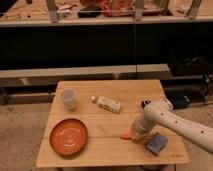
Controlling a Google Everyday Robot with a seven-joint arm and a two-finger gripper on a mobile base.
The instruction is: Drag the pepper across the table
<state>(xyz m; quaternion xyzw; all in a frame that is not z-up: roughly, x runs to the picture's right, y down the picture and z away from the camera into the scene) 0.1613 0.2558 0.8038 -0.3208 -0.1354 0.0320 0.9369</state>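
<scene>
The sponge (156, 144) lies at the near right edge of the table (100, 155), near the arm. Just beyond it, the gripper (137, 134) sits down on the pepper (126, 135); its grip I cannot tell. Drag low and steady leftward, avoiding the plate (68, 136), bottle (108, 104) and cup (68, 98).

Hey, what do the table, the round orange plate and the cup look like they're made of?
Table: light wood, plank seams visible. Plate: glossy orange, probably plastic. Cup: translucent, likely plastic. The gripper sits at the pepper.
</scene>
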